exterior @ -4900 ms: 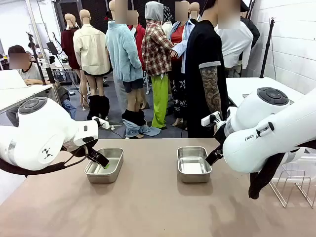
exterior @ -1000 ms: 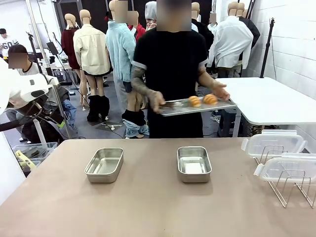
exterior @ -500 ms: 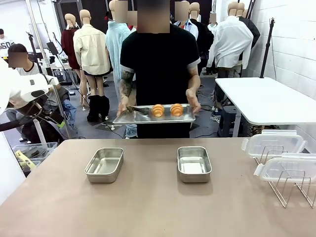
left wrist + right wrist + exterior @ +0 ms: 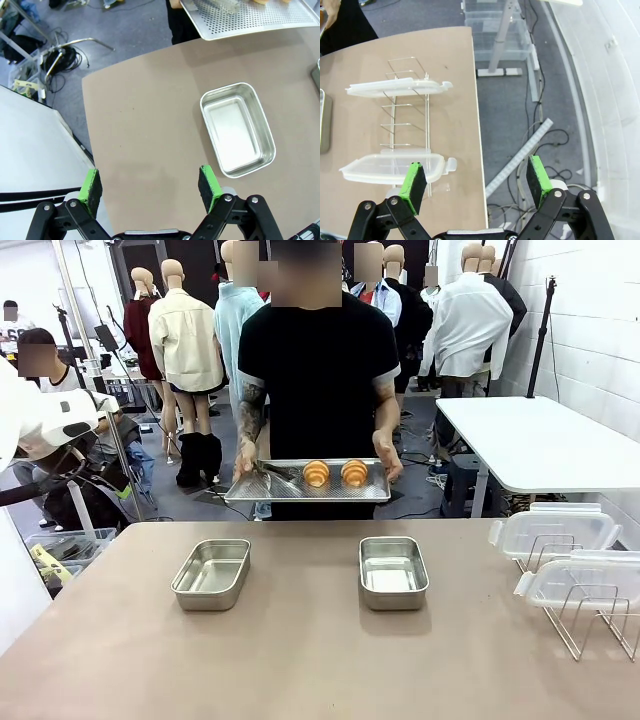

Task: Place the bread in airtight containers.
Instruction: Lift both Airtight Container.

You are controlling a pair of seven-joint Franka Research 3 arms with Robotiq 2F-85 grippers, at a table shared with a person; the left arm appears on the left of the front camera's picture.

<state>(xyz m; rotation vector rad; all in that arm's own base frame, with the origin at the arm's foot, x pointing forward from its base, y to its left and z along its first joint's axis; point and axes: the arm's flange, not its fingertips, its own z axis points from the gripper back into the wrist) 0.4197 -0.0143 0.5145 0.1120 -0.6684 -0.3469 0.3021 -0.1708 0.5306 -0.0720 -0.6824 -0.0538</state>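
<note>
Golden-brown croissants point(image 4: 316, 473): judged light, crushable; to be gripped gently across the middle.
Left gripper point(image 4: 150, 181): spread wide, empty.
Right gripper point(image 4: 478, 179): spread wide, empty.

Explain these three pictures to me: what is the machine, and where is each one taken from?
The machine is two robot arms at a brown table. The wide picture comes from a fixed camera between them, looking across at a person who holds a perforated steel tray with two croissants on it. On the table stand two empty steel tins; at the right, two clear plastic lids rest on a wire rack. The other two pictures come from cameras on each arm's wrist, looking along its jaws. The left arm's green pads stand wide apart above the table near one tin; the right arm's pads stand wide apart above the rack's end of the table. Both jaws hold nothing.
</note>
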